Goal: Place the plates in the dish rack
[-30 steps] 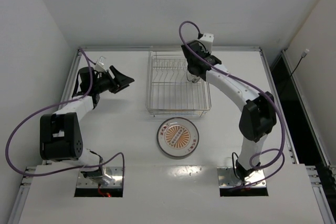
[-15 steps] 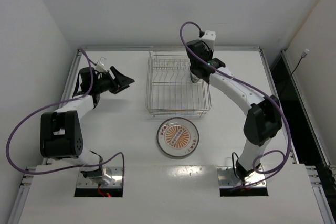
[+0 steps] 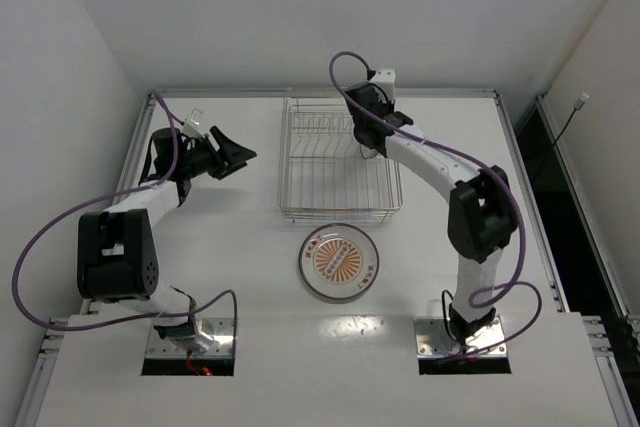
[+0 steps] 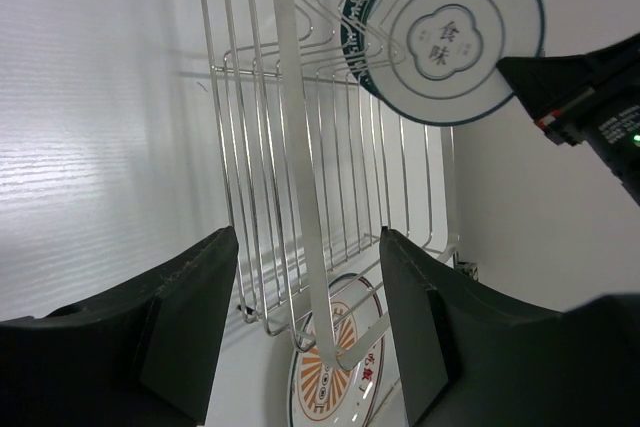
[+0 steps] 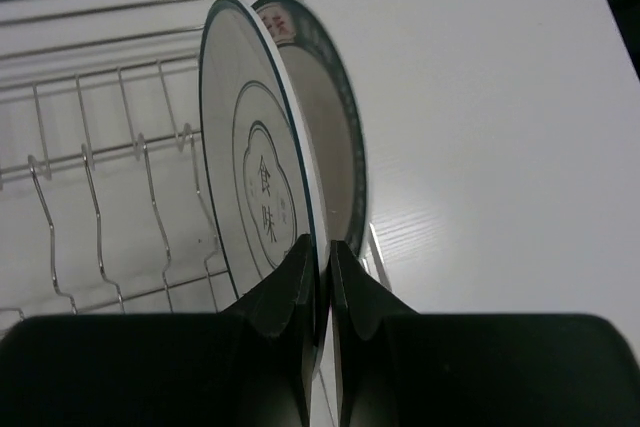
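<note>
— Plates first: from above, the right arm covers the pair standing in the rectangular silver wire dish rack (image 3: pixel 335 179). Can you make them out?
— Only from the wrists. The glossy white round plate with thin dark rings and a centre mark (image 5: pixel 255 212) stands on edge among the upright tines. The right gripper (image 5: pixel 318 252) is pinched onto its rim, black fingers hiding its lower edge.
— Behind it?
— The white plate with a dark-blue patterned rim (image 5: pixel 338 137), mostly covered, just a crescent showing.
— Third one?
— The round plate with an orange sunburst centre and dark rim (image 3: pixel 338 263) lies flat on the smooth white table (image 3: pixel 220 247), just in front of the rack. The left gripper (image 3: pixel 238 144) hovers left of the rack, fingers half open.
</note>
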`<act>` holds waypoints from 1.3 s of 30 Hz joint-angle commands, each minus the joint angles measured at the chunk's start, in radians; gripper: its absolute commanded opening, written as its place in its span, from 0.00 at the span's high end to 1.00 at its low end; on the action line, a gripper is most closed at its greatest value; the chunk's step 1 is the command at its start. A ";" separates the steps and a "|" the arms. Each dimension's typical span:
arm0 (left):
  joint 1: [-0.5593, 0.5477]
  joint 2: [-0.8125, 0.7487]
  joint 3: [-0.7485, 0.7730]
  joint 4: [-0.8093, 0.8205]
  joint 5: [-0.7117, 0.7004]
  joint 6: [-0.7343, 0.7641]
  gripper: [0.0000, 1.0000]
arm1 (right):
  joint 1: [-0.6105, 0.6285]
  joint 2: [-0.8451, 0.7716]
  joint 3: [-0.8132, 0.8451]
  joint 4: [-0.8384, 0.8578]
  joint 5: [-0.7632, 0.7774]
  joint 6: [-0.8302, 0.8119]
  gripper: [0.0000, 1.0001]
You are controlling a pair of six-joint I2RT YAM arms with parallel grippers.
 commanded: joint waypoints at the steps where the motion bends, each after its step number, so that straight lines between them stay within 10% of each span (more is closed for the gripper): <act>1: 0.002 0.010 0.038 0.018 0.009 0.012 0.44 | -0.003 0.068 0.080 0.009 -0.023 -0.024 1.00; 7: 0.002 0.019 0.038 0.018 0.018 0.012 0.44 | -0.003 0.122 0.140 -0.017 -0.056 -0.033 0.84; 18: 0.002 0.019 0.048 -0.001 0.018 0.023 0.44 | 0.006 -0.131 0.120 -0.171 -0.021 -0.078 0.25; 23: 0.002 0.019 0.048 -0.001 0.030 0.023 0.44 | -0.048 -0.451 -0.086 -0.223 -0.385 -0.004 0.21; 33: 0.002 0.019 0.038 0.019 0.040 0.023 0.44 | -0.204 -0.979 -1.025 -0.001 -1.364 0.475 0.24; 39: 0.002 0.019 0.038 0.019 0.040 0.023 0.44 | -0.226 -1.066 -1.195 0.032 -1.357 0.636 0.25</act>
